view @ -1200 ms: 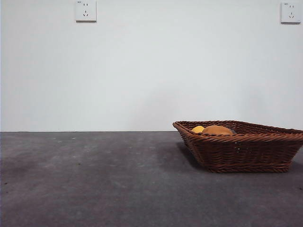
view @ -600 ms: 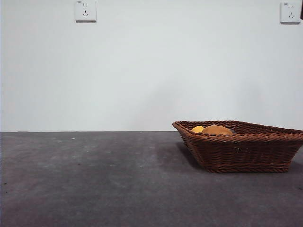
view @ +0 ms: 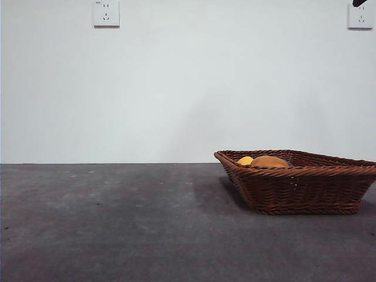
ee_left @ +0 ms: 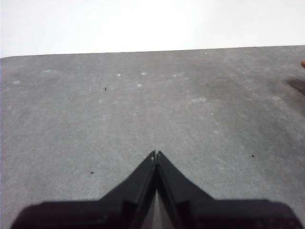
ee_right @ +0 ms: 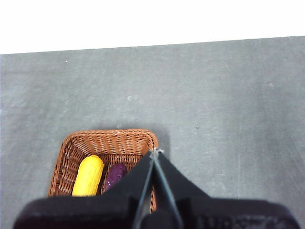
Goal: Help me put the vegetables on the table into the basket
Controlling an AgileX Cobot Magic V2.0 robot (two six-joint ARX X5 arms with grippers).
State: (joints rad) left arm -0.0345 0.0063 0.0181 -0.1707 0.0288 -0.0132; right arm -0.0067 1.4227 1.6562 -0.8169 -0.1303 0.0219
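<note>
The brown wicker basket (view: 299, 188) stands on the dark grey table (view: 117, 223) at the right. Over its rim show the top of the orange-brown potato (view: 270, 161) and a yellow end of the corn cob (view: 245, 160). The right wrist view looks down into the basket (ee_right: 109, 138): the corn cob (ee_right: 88, 175) and the purple eggplant (ee_right: 115, 175) lie side by side inside, and the potato is hidden behind the jaws. My right gripper (ee_right: 155, 152) is shut and empty, high above the basket. My left gripper (ee_left: 156, 153) is shut and empty over bare table (ee_left: 143, 105).
A black arm tip (view: 359, 3) shows at the top right corner of the front view. Two wall sockets (view: 106, 13) sit high on the white wall. The table's far edge (ee_left: 143, 51) meets the wall.
A black arm tip has come further into the top right corner of the front view. The basket and the vegetables in it have not moved.
</note>
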